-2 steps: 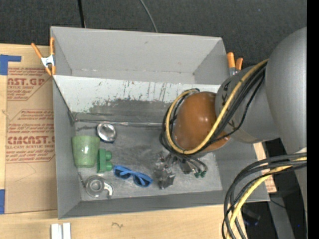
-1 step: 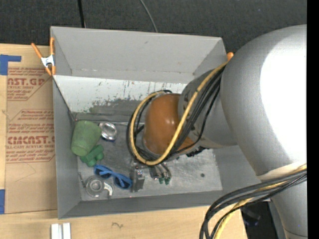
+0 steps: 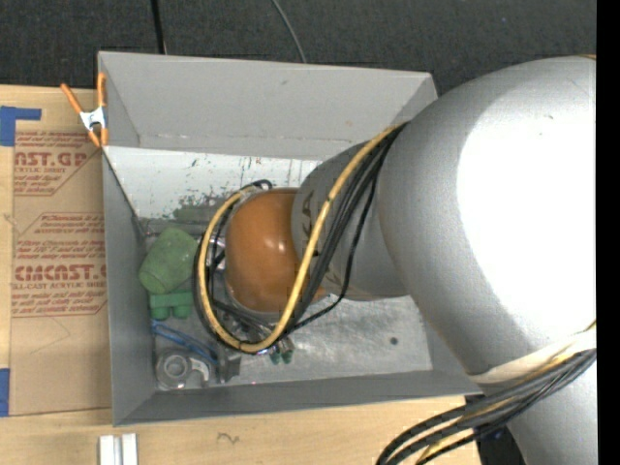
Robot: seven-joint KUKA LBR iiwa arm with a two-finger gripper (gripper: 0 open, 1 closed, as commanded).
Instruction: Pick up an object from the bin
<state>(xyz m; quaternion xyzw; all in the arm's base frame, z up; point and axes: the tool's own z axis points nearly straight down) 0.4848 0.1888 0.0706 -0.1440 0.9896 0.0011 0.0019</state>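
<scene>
A pale green lumpy thing (image 3: 170,258) lies against the bin's left wall. Just below it, touching it, sits a darker green block (image 3: 169,305). Nearer the front left corner a blue strip-like thing (image 3: 180,338) lies slanted. Beside that is a clear round thing with a grey ring (image 3: 177,368). A small dark piece (image 3: 229,363) stands next to the round thing. Another small dark and green bit (image 3: 281,355) shows under the looped cables.
The arm reaches in from the right and covers the bin's middle and right. Its orange cover and yellow and black cables hang right beside the green things. A stretch of speckled grey floor lies at the front right.
</scene>
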